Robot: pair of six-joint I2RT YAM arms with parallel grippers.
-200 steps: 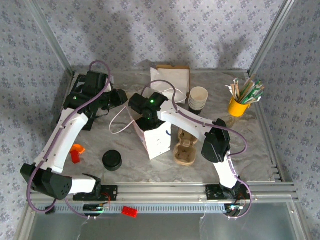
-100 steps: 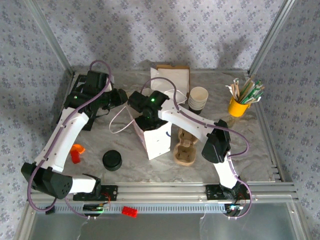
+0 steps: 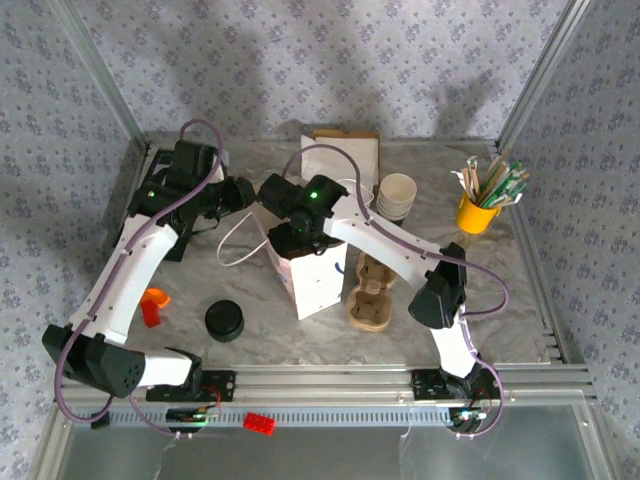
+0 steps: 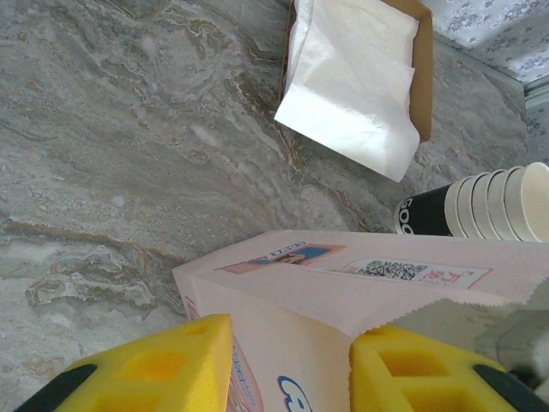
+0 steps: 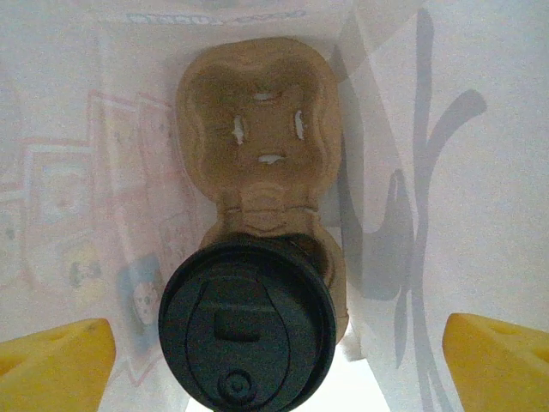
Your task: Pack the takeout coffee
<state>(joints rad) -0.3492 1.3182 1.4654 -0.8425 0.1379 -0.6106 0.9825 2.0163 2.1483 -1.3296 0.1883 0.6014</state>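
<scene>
1. From above, the inside of the paper bag (image 3: 318, 285) is concealed by the right arm's wrist, which sits over the bag's mouth.
2. Within the bag, the takeout coffee (image 5: 247, 335) is seen standing in the near pocket of a pulp carrier (image 5: 256, 129). The cup body is hidden beneath its black lid, and the lid's near edge is cut off.
3. The right gripper (image 5: 276, 354) is spread wide above the lid, with its yellow fingertips (image 5: 53, 354) at the two lower corners of the wrist view. Nothing is held or touched by it.
4. The left gripper (image 4: 292, 369) is partly closed at the bag's upper corner, and the paper is seen between both yellow fingers.
5. The bag is stood upright on a grey marbled table (image 3: 500, 290), with a second pulp carrier (image 3: 372, 297) just beside it.
6. A napkin box (image 3: 345, 152), a stack of lidless cups (image 3: 396, 197) and a yellow stirrer holder (image 3: 476, 213) are placed towards the back. Black lids (image 3: 224, 320) are stacked near the front left.
7. The table is enclosed by patterned wallpaper (image 3: 350, 60) and aluminium posts (image 3: 545, 60).
</scene>
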